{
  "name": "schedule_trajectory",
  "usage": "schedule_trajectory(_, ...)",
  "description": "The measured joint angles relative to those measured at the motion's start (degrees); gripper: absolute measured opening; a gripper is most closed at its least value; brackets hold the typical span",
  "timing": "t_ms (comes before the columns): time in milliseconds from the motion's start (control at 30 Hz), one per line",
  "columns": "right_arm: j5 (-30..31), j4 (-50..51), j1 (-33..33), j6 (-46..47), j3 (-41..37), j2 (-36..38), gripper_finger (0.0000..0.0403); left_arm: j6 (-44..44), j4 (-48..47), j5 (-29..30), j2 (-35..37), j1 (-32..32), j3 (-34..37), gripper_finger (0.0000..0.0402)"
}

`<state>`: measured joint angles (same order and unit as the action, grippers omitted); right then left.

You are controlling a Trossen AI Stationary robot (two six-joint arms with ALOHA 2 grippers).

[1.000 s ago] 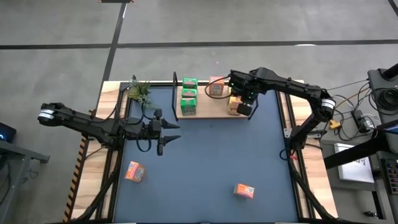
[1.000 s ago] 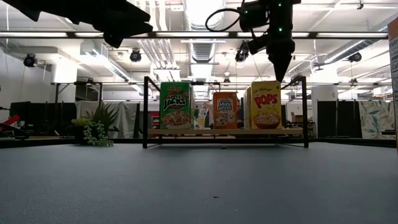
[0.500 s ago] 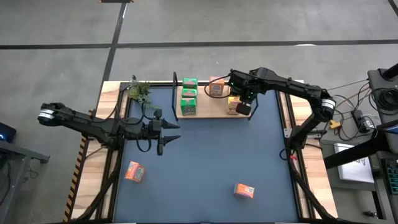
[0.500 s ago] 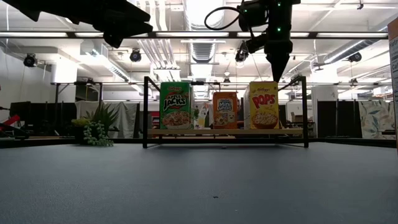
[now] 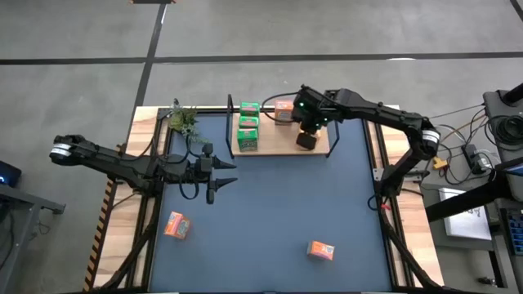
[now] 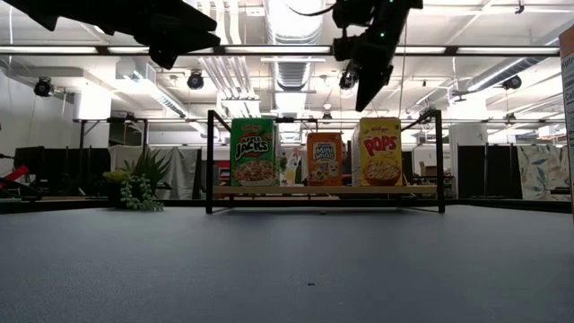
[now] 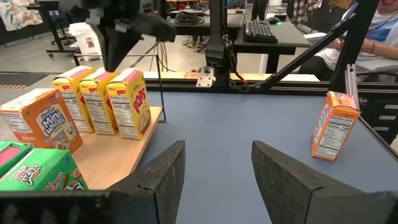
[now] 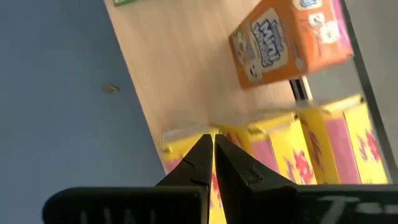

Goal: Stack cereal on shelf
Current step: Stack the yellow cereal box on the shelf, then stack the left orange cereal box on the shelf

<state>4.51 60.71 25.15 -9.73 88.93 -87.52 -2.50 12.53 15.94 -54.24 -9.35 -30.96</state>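
A green plant (image 5: 184, 119) sits at the tabletop's (image 5: 270, 212) far corner, just beyond the left end effector (image 5: 222, 174). Blue mat (image 5: 278, 196) spreads under both end effectors. Keyboard (image 7: 268, 30) and a seated person (image 7: 379, 37) well beyond.

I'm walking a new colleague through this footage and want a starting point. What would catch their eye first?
The wooden shelf at the table's far edge, with cereal boxes standing in rows: green, orange and yellow. Right above the yellow ones hangs the right gripper, shut and empty. Two orange boxes lie on the blue mat nearer the front, one left, one right, while the left gripper waits open mid-table.
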Motion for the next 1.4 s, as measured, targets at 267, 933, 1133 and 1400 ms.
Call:
schedule_trajectory(267,0.0,-1.3,0.0,-1.8,-0.4,-2.5,0.0009,0.0,-0.2,0.0,0.0,0.0,0.0,0.0168)
schedule_trajectory(933,1.5,-1.0,0.0,-1.8,-0.5,-2.6,0.0009,0.0,-0.2,0.0,0.0,0.0,0.0,0.0168)
schedule_trajectory(1133,1.5,-1.0,0.0,-1.8,-0.5,-2.6,0.0009,0.0,-0.2,0.0,0.0,0.0,0.0,0.0168)
schedule_trajectory(1400,1.6,-1.0,-1.6,-2.1,0.9,-1.1,0.0009,-1.5,-0.2,0.0,0.0,0.0,0.0,0.0168)
